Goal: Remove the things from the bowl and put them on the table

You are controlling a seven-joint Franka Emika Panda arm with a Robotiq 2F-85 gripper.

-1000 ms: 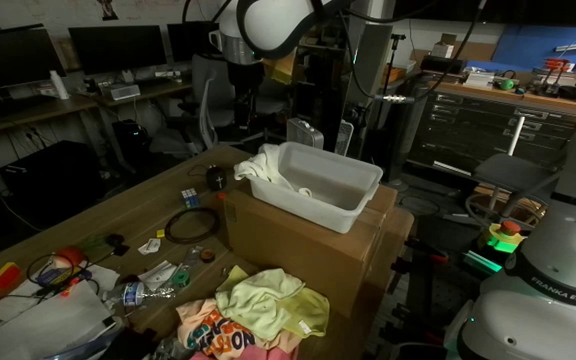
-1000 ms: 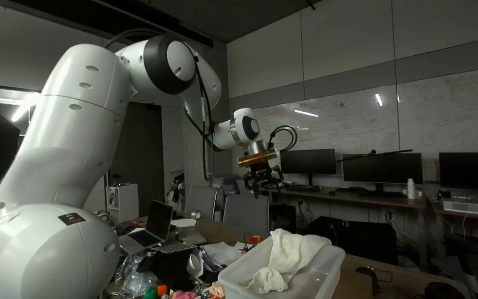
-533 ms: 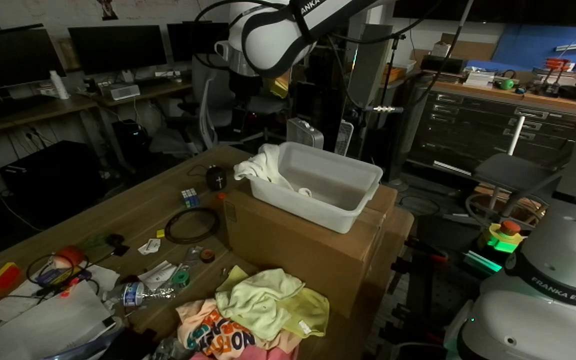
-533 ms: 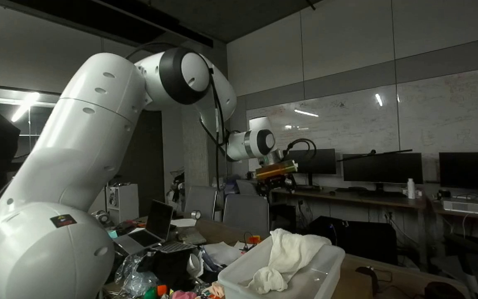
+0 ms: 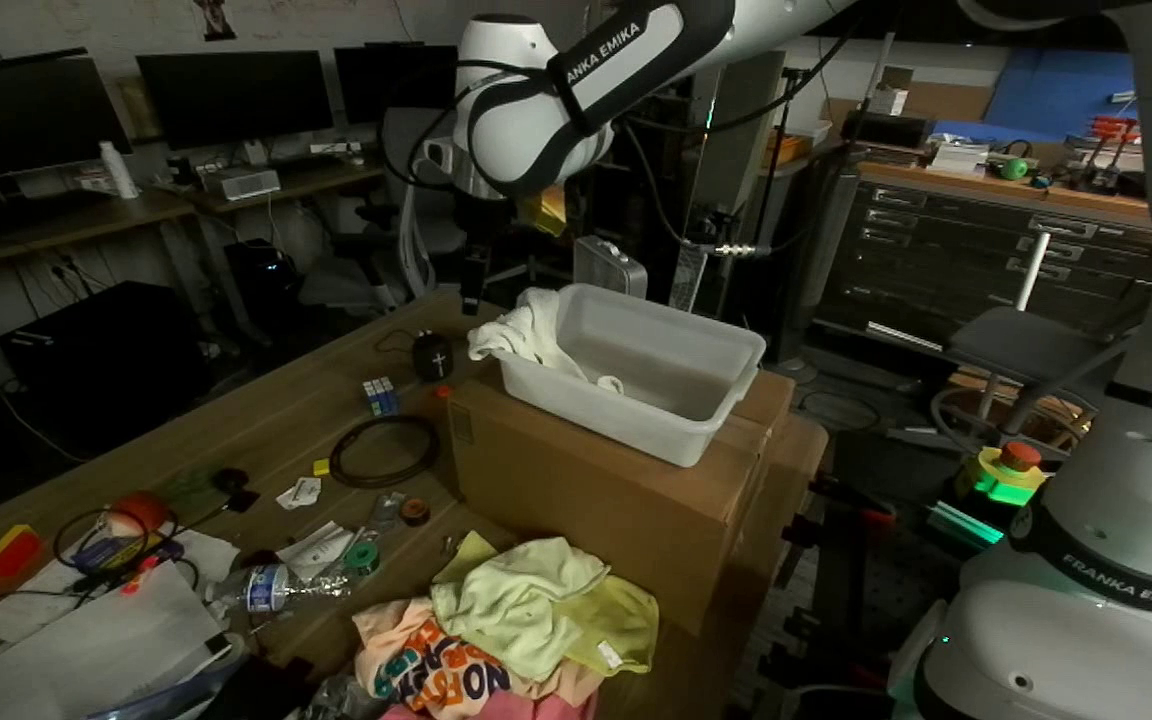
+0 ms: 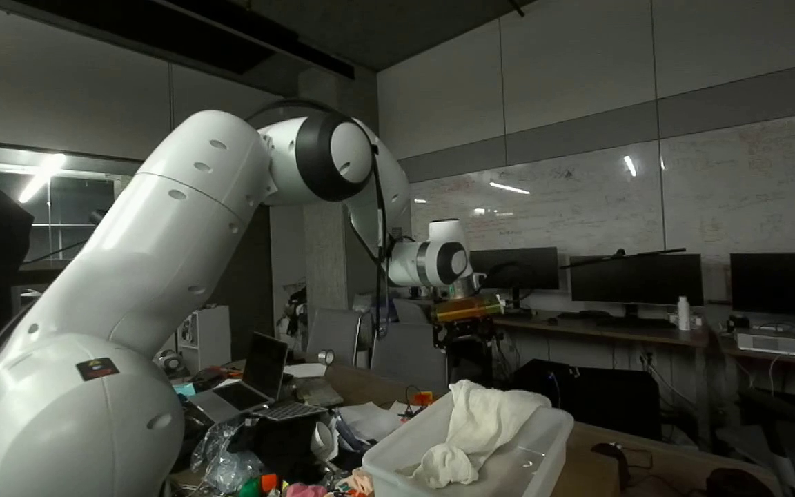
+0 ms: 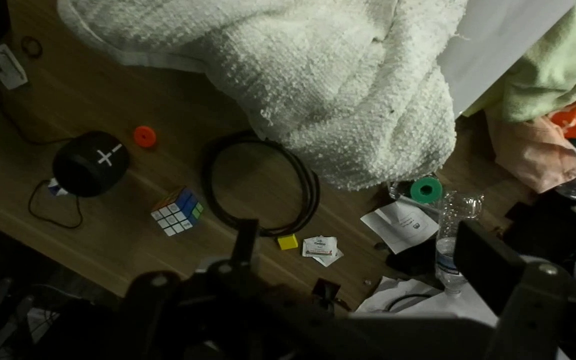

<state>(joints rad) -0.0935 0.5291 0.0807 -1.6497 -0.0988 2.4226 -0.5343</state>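
Observation:
A white plastic bin [image 5: 626,415] stands on a cardboard box; it also shows in an exterior view [image 6: 397,464]. A white towel [image 5: 534,335] lies in the bin, draped over its end; it also shows in an exterior view [image 6: 487,417]. In the wrist view the towel [image 7: 328,95] hangs over the bin wall [image 7: 498,45], above the picture's middle. My gripper [image 7: 363,242] is open and empty, its fingers wide apart. In the exterior views the gripper [image 5: 473,290] is dark, above and beyond the towel-draped end of the bin, apart from the towel.
The cardboard box [image 5: 586,480] stands on the wooden table [image 5: 276,410]. Coloured cloths [image 5: 526,610] lie beside the box. A black speaker [image 5: 432,356], a puzzle cube [image 5: 380,396], a cable coil [image 5: 384,452] and a plastic bottle [image 5: 271,588] lie on the table.
The arm has reached forward and come down, bringing the gripper lower, nearer the table and the bin's towel end. The towel, bin and cloths have not moved.

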